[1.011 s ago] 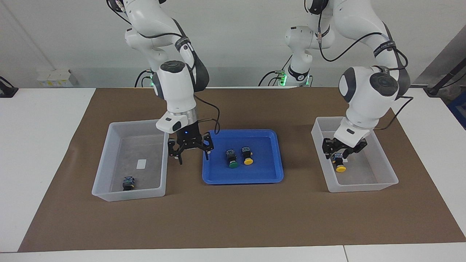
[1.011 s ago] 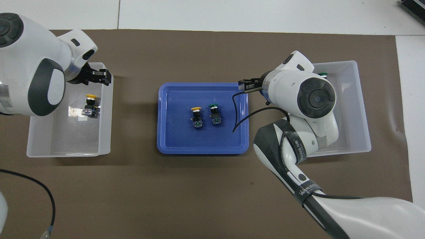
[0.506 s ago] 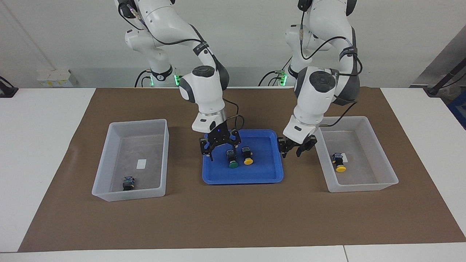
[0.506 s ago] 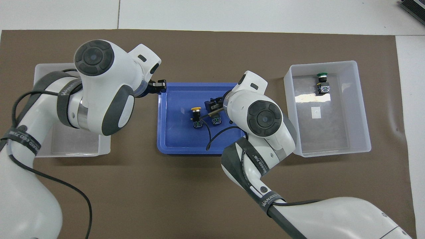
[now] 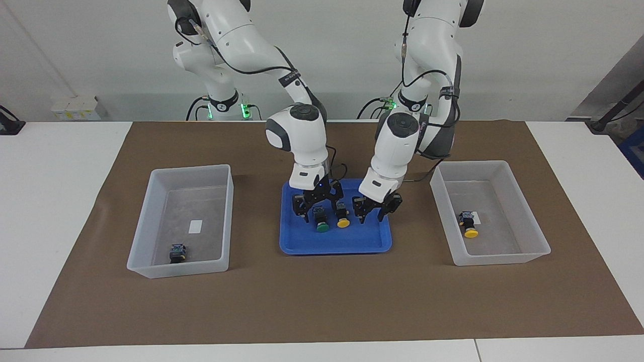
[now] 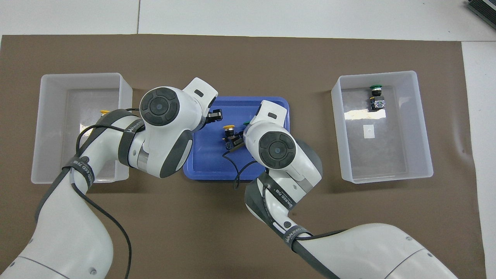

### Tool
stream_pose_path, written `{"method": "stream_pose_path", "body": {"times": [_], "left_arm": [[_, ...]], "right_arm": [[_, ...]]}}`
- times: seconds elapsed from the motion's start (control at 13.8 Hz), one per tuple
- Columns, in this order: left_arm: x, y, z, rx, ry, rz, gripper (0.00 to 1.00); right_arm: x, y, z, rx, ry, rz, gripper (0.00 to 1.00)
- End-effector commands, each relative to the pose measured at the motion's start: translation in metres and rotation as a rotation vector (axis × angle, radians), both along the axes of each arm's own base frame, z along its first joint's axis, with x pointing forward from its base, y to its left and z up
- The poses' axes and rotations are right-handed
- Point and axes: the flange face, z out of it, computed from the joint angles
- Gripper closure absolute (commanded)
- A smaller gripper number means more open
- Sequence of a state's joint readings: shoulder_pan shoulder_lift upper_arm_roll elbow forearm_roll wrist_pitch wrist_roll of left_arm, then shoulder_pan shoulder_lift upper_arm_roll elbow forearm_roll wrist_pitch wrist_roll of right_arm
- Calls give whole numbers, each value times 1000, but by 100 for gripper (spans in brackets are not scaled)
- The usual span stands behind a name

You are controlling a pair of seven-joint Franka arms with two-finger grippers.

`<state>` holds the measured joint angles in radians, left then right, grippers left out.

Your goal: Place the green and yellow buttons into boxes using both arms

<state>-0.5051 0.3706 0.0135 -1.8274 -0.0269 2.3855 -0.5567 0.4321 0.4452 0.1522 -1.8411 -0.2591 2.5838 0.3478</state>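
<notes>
The green button (image 5: 321, 221) and the yellow button (image 5: 343, 217) lie side by side in the blue tray (image 5: 302, 246). My right gripper (image 5: 318, 206) is open, low over the green button, with a finger on either side of its body. My left gripper (image 5: 373, 211) is open and empty over bare tray floor, beside the yellow button toward the left arm's end. The box (image 5: 151, 221) at the right arm's end holds a green button (image 5: 177, 253). The box (image 5: 523, 221) at the left arm's end holds a yellow button (image 5: 469, 224). In the overhead view the tray's yellow button (image 6: 228, 131) shows; its green one is hidden under the right arm.
Everything stands on a brown mat (image 5: 322, 301) over the white table. Each box has a small white label (image 5: 195, 227) on its floor. The two arms' wrists hang close together over the tray (image 6: 201, 166).
Both grippers left the boxes and swung inward over the blue tray. The right one came down around the green button. The left one left a yellow button in its box.
</notes>
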Motion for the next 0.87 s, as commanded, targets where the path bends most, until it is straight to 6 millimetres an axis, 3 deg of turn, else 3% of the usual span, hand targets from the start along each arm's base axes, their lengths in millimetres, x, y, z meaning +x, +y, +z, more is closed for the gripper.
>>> {"method": "stream_pose_path", "body": {"times": [0.0, 0.22, 0.36, 0.51, 0.65, 0.79], "left_arm": [[2, 8, 1, -15, -9, 27, 41], [4, 9, 2, -19, -11, 32, 41], [4, 9, 2, -33, -7, 42, 41], [5, 8, 3, -36, -10, 43, 41], [4, 6, 3, -41, -13, 43, 41], [2, 1, 2, -45, -21, 34, 39]], "right_arm": [[-11, 1, -10, -21, 3, 11, 3], [-12, 1, -17, -25, 7, -8, 23], [-16, 0, -23, -30, 16, -19, 56], [-15, -2, -22, -26, 15, -39, 100], [-7, -13, -3, -18, -5, -65, 100], [7, -47, 42, -18, -37, -129, 100]]}}
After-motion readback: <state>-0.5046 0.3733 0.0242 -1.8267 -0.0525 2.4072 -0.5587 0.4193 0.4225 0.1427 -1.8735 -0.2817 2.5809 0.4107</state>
